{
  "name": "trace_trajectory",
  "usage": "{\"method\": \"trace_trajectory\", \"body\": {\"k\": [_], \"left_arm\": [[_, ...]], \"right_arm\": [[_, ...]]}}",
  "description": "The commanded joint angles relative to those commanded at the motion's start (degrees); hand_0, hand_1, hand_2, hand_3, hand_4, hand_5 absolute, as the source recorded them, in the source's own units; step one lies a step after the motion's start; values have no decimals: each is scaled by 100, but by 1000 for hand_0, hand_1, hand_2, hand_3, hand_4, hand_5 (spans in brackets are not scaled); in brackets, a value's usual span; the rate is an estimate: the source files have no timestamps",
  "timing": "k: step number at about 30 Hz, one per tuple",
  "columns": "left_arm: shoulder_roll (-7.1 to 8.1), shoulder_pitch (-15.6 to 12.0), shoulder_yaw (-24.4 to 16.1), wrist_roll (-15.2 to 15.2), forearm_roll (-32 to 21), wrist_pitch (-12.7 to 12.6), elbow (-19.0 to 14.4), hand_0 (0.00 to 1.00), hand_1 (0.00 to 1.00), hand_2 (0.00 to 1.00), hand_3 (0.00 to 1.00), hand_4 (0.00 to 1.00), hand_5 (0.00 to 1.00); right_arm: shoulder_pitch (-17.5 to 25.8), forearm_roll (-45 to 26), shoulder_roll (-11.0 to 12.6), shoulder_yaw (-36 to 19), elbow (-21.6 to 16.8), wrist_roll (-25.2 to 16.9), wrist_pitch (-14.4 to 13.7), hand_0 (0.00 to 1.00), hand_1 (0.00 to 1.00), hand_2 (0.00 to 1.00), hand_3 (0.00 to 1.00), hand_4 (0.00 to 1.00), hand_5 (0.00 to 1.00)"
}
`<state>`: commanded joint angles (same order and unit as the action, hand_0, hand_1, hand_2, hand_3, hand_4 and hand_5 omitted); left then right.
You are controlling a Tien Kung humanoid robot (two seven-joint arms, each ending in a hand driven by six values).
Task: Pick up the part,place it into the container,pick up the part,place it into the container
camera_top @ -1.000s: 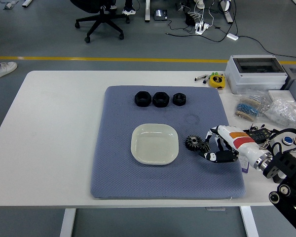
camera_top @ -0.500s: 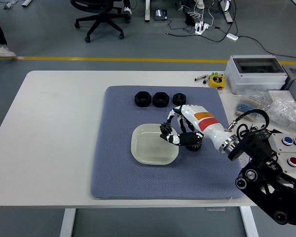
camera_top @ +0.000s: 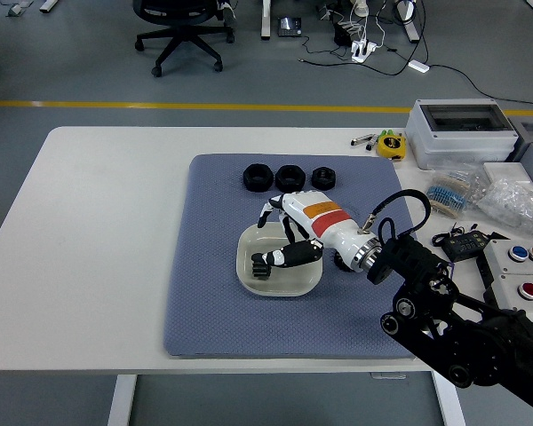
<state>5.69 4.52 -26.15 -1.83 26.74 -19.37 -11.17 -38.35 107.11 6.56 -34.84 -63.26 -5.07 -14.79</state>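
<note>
We see the right hand (camera_top: 289, 240) reaching in over the dish (camera_top: 246, 277), which sits on the blue mat (camera_top: 204, 311). The fingers (camera_top: 268, 211) are curled downward, and the thumb and lower fingers close around a small dark part (camera_top: 260, 264) at the hand's tip. We cannot tell whether that part touches the dish floor or hangs just above it. The dish lies directly beneath and ahead of the fingertips.

Just behind the wrist, a dark gear (camera_top: 339, 261) is partly hidden by the forearm; only its edge shows. Beyond the back of the hand, toward the far edge of the mat, we see three black nuts (camera_top: 288, 177) in a row, apart from the hand.

Well to the outer side of the arm, off the mat, stand a grey box (camera_top: 457, 131) and a button panel (camera_top: 522, 275).
</note>
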Motion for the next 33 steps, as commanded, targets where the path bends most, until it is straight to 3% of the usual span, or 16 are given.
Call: {"method": "trace_trajectory", "body": {"k": [2,3,13,22,24,28,33], "left_arm": [[-1,-1,-7,5,12,2,0,685,664,662,553,615,582],[0,-3,-6,4,9,3,1,684,663,660,553,616,584],[-11,-15,-78,29,101,6,11,685,663,661,553,615,583],[-23,-21,-81,42,106,21,18,684,663,660,552,615,584],[-28,-14,-95,64,149,31,21,684,663,660,552,615,584],[-37,-19,-124,79,172,34,26,684,663,658,552,614,583],[-40,-31,-192,122,276,44,27,684,663,658,552,613,582]], "right_arm": [[29,76,11,-25,34,20,-19,103,125,227,739,998,641],[46,83,19,-43,38,28,-29,119,143,261,808,998,646],[233,211,242,-586,-82,47,2,122,139,259,790,998,633],[603,301,588,-1226,140,-39,265,115,124,249,736,998,620],[679,367,661,-1300,192,-118,431,115,124,249,736,998,620],[796,543,732,-1370,241,-261,665,116,123,246,726,998,604],[859,717,728,-1315,330,-312,684,116,122,244,713,998,596]]}}
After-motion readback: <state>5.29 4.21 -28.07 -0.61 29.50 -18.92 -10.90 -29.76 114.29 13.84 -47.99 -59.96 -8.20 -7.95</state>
